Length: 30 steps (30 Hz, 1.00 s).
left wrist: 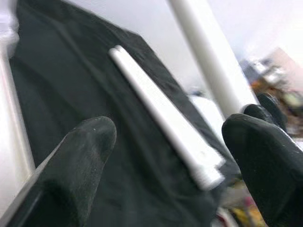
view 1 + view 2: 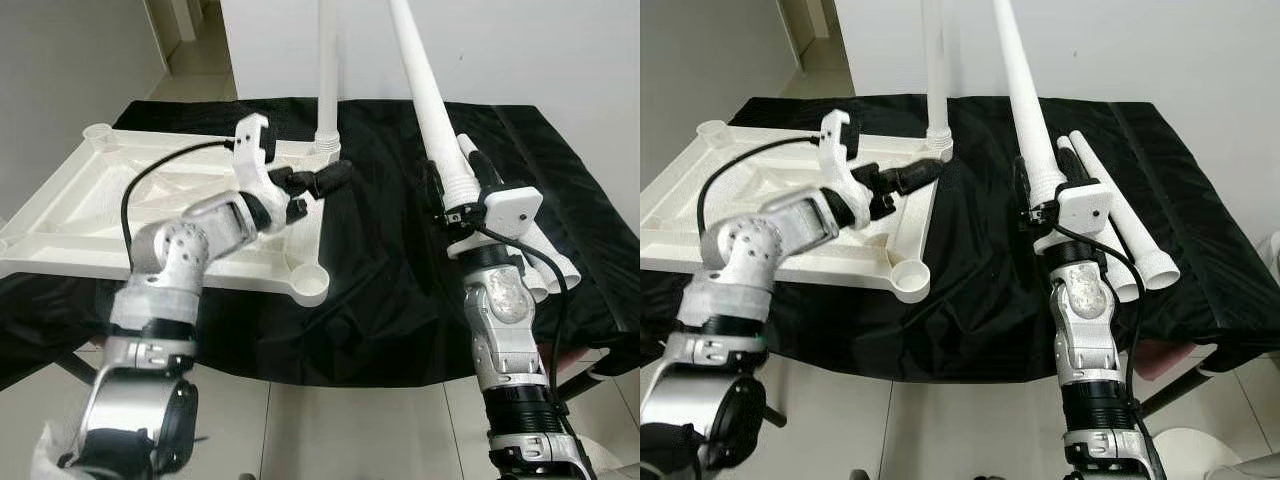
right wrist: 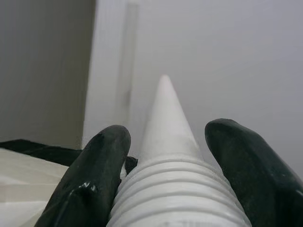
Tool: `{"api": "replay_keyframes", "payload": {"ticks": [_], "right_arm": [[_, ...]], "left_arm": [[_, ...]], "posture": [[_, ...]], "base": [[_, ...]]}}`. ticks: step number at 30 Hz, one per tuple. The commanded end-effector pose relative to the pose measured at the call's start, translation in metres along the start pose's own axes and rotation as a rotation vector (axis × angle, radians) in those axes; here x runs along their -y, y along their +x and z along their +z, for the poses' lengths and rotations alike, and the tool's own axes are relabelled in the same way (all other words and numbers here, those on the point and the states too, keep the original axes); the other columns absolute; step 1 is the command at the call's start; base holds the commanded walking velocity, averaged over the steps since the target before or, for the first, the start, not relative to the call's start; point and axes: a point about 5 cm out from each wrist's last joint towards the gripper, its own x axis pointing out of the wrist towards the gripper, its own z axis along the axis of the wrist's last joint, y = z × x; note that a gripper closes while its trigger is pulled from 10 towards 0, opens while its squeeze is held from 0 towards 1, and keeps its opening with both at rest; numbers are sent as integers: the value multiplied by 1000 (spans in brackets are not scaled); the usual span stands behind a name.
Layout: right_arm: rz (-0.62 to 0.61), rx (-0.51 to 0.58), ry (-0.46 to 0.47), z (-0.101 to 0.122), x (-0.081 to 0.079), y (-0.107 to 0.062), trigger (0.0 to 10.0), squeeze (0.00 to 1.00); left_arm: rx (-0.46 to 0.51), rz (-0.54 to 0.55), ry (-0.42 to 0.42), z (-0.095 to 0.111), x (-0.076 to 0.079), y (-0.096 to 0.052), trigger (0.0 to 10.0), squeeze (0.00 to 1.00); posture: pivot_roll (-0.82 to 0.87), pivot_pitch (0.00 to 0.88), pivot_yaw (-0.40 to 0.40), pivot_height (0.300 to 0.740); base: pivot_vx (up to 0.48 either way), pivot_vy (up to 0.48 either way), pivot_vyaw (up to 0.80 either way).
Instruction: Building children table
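Observation:
The white tabletop lies upside down on the black cloth, to the left. One white leg stands upright in its far right corner socket. My left gripper hovers open just in front of that leg's base, over the tabletop's right edge. My right gripper is shut on the threaded end of a second white leg, which it holds pointing forward and somewhat up above the cloth. In the right wrist view the fingers press both sides of the ridged thread. Two more legs lie side by side on the cloth.
The tabletop's near right corner socket and far left socket stand open. The black cloth hangs over the front edge. A white wall rises close behind. The pale floor shows below.

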Motion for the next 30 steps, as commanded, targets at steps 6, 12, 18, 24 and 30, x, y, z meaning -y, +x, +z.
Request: {"api": "replay_keyframes", "payload": {"ticks": [6, 12, 18, 24, 30], "right_arm": [[72, 129, -88, 24, -14, 9, 10000, 0], [6, 189, -133, 36, -13, 14, 10000, 0], [10, 282, -196, 54, -19, 21, 10000, 0], [107, 318, -224, 59, -36, 21, 10000, 0], [162, 293, -214, 53, -47, 17, 10000, 0]], "left_arm": [[-17, -373, -54, 6, 12, 5, 10000, 0], [-11, -279, -66, 10, 2, 12, 10000, 0], [-5, -206, -130, 16, -5, 19, 10000, 0], [41, -229, -197, 31, -1, 25, 10000, 0], [109, -288, -209, 52, 4, 22, 10000, 0]], "posture": [[-41, 23, 40, 740], [-55, 14, 49, 740], [-57, 8, 56, 740], [-56, 8, 57, 740], [-57, 12, 56, 740]], "base": [[0, 0, 0], [0, 0, 0], [0, 0, 0], [0, 0, 0], [0, 0, 0]]}}
